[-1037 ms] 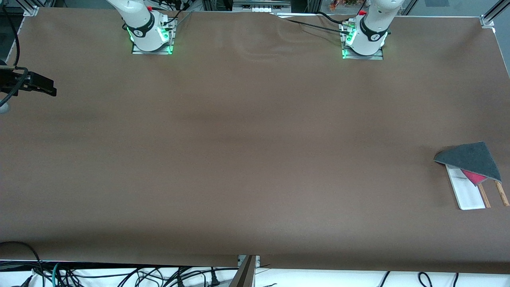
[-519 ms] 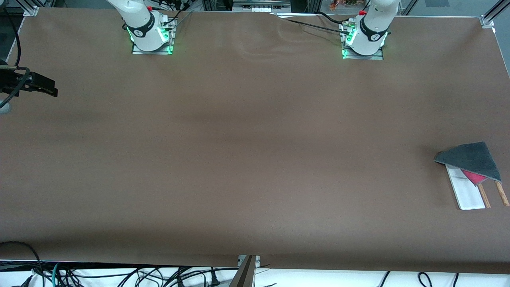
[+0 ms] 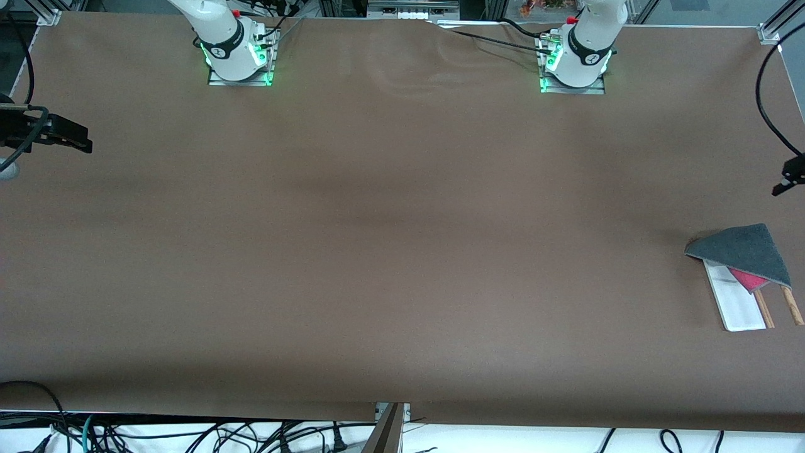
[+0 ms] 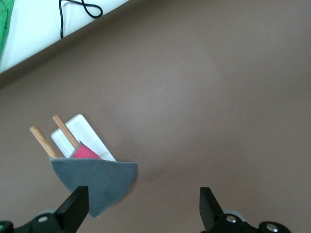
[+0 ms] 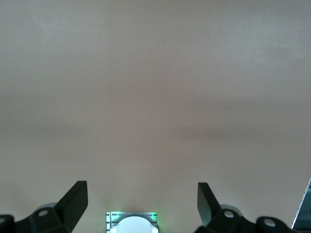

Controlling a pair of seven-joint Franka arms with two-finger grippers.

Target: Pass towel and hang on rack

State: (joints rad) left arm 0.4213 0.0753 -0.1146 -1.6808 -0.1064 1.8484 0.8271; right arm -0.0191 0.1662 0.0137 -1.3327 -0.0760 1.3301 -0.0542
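The towel (image 3: 743, 250) (image 4: 97, 178) lies grey face up over one end of the rack (image 3: 736, 305), with a pink corner (image 3: 748, 279) showing underneath. The rack's white base (image 4: 82, 133) and two wooden rods (image 3: 791, 305) stick out from under it; its crossbar is hidden. This all sits near the left arm's end of the table. My left gripper (image 3: 786, 179) (image 4: 143, 208) hangs open in the air beside the towel, holding nothing. My right gripper (image 3: 75, 139) (image 5: 141, 204) waits open over the right arm's end of the table.
The brown table cover (image 3: 390, 251) spreads wide between the two arm bases (image 3: 239, 60) (image 3: 573, 66). A black cable (image 3: 764, 107) trails from the left arm near the table edge. Loose cables (image 3: 188, 434) lie below the table's front edge.
The left gripper and its cable have come into the front view at the left arm's end of the table. The right gripper has barely moved. Towel and rack are unmoved.
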